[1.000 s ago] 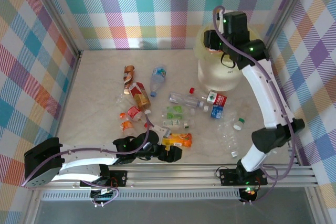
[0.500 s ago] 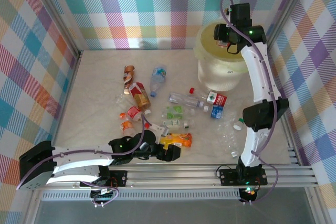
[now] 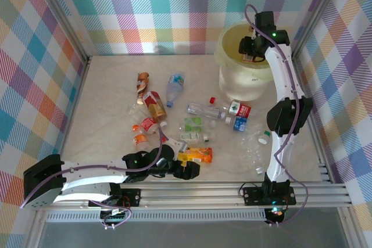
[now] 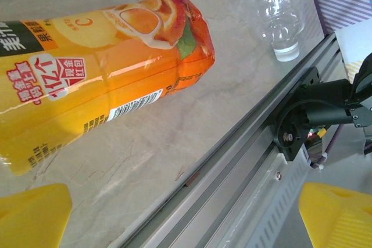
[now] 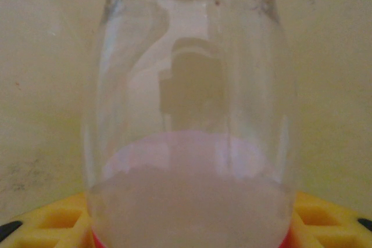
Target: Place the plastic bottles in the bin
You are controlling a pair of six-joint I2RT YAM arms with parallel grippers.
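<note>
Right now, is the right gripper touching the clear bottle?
Touching. The right wrist view shows the clear bottle wedged between the right gripper's yellow fingers, no gap on either side.

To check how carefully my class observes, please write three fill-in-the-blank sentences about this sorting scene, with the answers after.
1. The right arm's jaws hold a clear bottle over the ____.
2. The left arm's jaws stand ____.
3. The bottle nearest them has an ____ label.
Answers: bin; open; orange.
</note>
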